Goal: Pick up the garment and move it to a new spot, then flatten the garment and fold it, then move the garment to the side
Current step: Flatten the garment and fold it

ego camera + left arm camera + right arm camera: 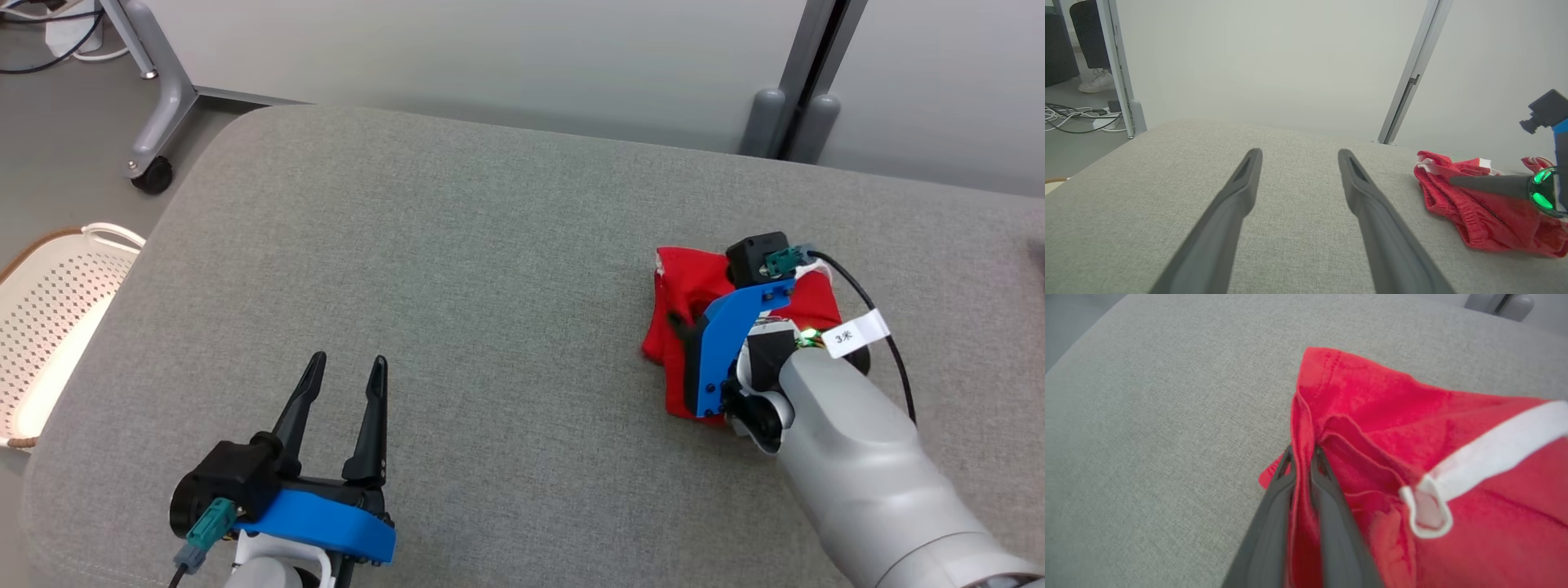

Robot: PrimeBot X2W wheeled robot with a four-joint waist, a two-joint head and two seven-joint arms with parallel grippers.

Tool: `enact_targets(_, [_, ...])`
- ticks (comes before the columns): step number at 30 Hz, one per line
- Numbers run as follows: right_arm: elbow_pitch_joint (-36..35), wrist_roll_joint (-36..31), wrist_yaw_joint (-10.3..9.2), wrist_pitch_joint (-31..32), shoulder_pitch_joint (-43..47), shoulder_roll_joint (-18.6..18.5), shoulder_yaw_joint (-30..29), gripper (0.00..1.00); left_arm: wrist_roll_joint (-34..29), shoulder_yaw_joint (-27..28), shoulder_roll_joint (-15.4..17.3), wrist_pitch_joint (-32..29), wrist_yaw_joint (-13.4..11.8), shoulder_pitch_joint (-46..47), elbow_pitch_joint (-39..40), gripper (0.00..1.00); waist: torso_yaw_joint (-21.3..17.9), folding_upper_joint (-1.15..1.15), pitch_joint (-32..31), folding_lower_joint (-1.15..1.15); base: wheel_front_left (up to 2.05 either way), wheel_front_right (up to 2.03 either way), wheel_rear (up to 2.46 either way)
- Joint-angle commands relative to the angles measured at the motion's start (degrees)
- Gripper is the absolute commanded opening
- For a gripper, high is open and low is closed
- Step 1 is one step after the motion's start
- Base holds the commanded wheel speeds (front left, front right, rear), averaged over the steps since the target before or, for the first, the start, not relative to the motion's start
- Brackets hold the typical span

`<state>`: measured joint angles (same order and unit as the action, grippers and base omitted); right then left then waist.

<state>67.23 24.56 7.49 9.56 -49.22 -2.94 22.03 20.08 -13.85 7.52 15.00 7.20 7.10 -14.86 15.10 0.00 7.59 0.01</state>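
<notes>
Grey cushion (490, 245) — white perforated basket (57, 302) beside it.

Much of garment (686, 282) behind right claw (676, 320); basket (57, 310) half off-frame.

Light: bright, even, diffuse; no glare on the grey woven cushion surface (490, 286).
Shadows: soft, a thin dark edge under the red fabric garment with white trim (1478, 220).
Blur: right wrist view is soft, the right gripper (1302, 453) and nearest cloth smeared.
Distortion: left wrist view bends outward; the grey metal post (1412, 73) leans.
Glow: green indicator light (1540, 200) blooms.
</notes>
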Motion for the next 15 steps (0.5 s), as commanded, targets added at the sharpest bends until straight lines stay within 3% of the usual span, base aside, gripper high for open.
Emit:
enact_targets(1, [-1.52, 1.58, 0.01, 0.49, 0.96, 0.04, 0.98, 1.00, 0.00, 0.18, 0.04, 0.22, 0.40, 0.71, -0.09, 1.00, -0.11, 0.00, 0.05, -0.01, 0.00, 0.00, 0.00])
enact_targets(8, [-12.92, 11.48, 0.01, 2.34, 4.24, 0.05, 6.62, 1.00, -0.35, 1.43, 0.28, 0.22, 0.40, 0.17, 0.04, 1.00, -1.89, 0.00, -0.52, -0.01, 0.00, 0.00, 0.00])
enact_targets(15, [-23.69, 14.43, 0.01, 0.73, 7.31, -1.96, 6.62, 1.00, -0.79, 2.60, 0.56, 0.22, 0.40, -0.98, 0.64, 1.00, -4.75, 0.00, -1.89, -0.01, 0.00, 0.00, 0.00])
